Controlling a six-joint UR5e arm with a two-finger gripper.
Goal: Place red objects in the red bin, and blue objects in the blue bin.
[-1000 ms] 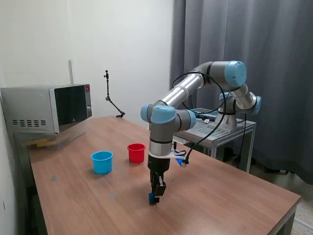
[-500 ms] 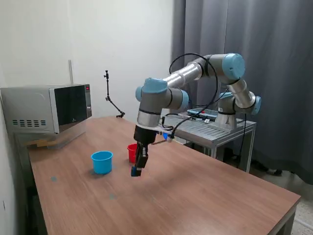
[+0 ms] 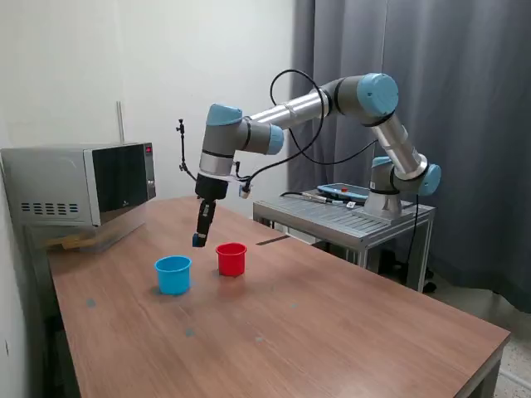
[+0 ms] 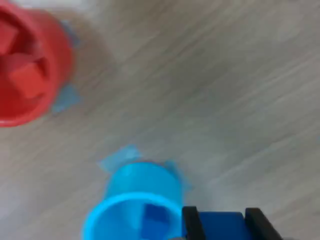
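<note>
My gripper (image 3: 199, 240) hangs above the table, behind the light-blue cup (image 3: 172, 274) and beside the red cup (image 3: 231, 259). It is shut on a dark blue cube (image 3: 198, 242), which shows between the black fingers in the wrist view (image 4: 221, 223). In the wrist view the light-blue cup (image 4: 135, 200) holds one dark blue cube (image 4: 155, 220). The red cup (image 4: 27, 70) holds two red cubes (image 4: 30, 77).
A microwave (image 3: 79, 184) stands at the exterior view's left on the wooden table (image 3: 332, 323). A metal side table (image 3: 348, 217) carries the arm's base at the back right. A small black stand (image 3: 189, 170) stands at the back.
The arm has lifted the blue cube from the table's front and swung it to the exterior view's left and back, past the red cup, to a spot near the light-blue cup.
</note>
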